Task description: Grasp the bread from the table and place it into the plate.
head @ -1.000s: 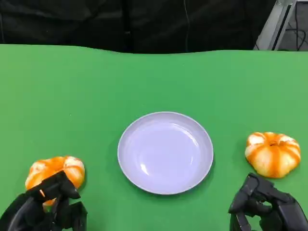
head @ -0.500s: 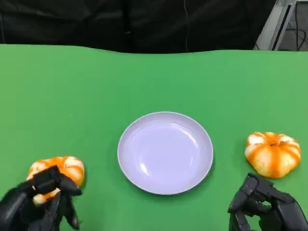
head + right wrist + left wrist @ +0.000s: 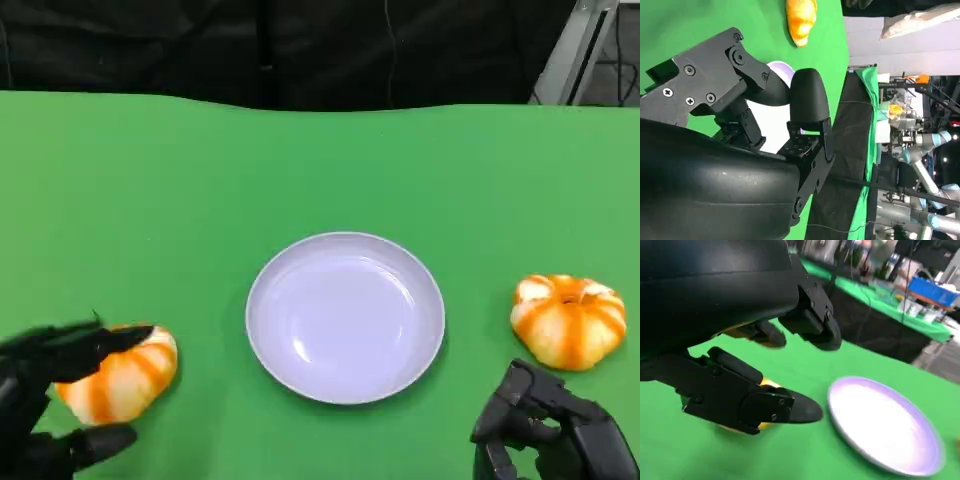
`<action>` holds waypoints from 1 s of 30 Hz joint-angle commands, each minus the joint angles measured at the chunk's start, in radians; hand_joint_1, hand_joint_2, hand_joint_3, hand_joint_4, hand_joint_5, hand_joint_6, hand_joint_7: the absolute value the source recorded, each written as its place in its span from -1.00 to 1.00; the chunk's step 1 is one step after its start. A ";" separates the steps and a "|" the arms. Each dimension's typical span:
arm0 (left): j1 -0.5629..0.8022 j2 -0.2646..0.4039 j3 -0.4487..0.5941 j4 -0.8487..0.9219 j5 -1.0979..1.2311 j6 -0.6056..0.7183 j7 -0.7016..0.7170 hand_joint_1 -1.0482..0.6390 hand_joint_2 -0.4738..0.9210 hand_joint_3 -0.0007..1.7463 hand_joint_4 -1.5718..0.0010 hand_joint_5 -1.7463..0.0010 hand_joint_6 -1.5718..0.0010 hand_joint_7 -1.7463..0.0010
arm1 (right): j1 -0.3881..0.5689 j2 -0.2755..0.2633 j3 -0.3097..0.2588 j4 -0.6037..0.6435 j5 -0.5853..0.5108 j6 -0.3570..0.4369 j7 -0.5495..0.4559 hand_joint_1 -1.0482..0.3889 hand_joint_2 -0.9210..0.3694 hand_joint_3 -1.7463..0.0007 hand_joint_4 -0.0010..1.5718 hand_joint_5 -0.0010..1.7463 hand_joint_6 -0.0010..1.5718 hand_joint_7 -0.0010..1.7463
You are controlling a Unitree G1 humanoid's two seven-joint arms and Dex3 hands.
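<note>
Two orange-and-white pumpkin-shaped breads lie on the green table. The left bread (image 3: 120, 375) sits between the spread fingers (image 3: 85, 342) of my left hand (image 3: 45, 400), which hold nothing; whether they touch it I cannot tell. In the left wrist view orange bread (image 3: 768, 385) peeks out behind a black finger (image 3: 765, 407). The lilac plate (image 3: 345, 318) (image 3: 920, 467) stands empty at the centre. The right bread (image 3: 568, 320) (image 3: 801, 17) lies beyond my right hand (image 3: 545, 435), whose fingers (image 3: 807, 105) are curled with nothing in them.
The green table (image 3: 200, 180) runs back to a black curtain along its far edge. A metal frame (image 3: 575, 50) stands at the back right. The wrist views show other green tables and lab clutter in the distance.
My left hand has slid left and opened; its fingers, which lay curled over the left bread, now spread on either side of it. The right hand and both breads have stayed put.
</note>
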 commanded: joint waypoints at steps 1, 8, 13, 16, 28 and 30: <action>-0.046 0.066 -0.021 0.017 0.255 0.047 0.181 -0.83 1.00 -0.77 0.82 0.99 0.45 0.99 | -0.008 -0.008 -0.009 0.009 0.004 -0.010 -0.003 0.24 -0.49 -0.31 0.03 1.00 -0.07 0.78; -0.100 0.109 -0.112 0.093 0.332 0.106 0.263 -0.86 1.00 -0.91 0.78 0.97 0.40 0.99 | -0.006 -0.002 -0.008 0.010 0.005 -0.010 -0.008 0.24 -0.49 -0.30 0.03 1.00 -0.06 0.78; -0.151 0.127 -0.187 0.184 0.328 0.156 0.260 -0.91 1.00 -0.96 0.79 0.99 0.40 0.99 | -0.002 0.000 -0.005 0.006 0.006 -0.007 -0.009 0.24 -0.49 -0.30 0.03 1.00 -0.06 0.78; -0.191 0.136 -0.237 0.267 0.320 0.172 0.257 -0.96 1.00 -0.90 0.82 0.99 0.45 1.00 | 0.001 0.002 -0.003 0.002 0.002 -0.010 -0.010 0.25 -0.50 -0.29 0.02 1.00 -0.06 0.78; -0.313 0.151 -0.377 0.481 0.299 0.238 0.279 -1.00 1.00 -0.78 0.82 0.99 0.47 0.99 | 0.003 0.002 0.004 -0.006 0.004 -0.006 -0.013 0.25 -0.51 -0.28 0.03 1.00 -0.07 0.79; -0.336 0.151 -0.394 0.519 0.291 0.241 0.286 -1.00 1.00 -0.76 0.82 0.99 0.47 0.99 | 0.003 0.003 0.004 -0.002 0.005 -0.011 -0.012 0.24 -0.50 -0.28 0.03 1.00 -0.07 0.79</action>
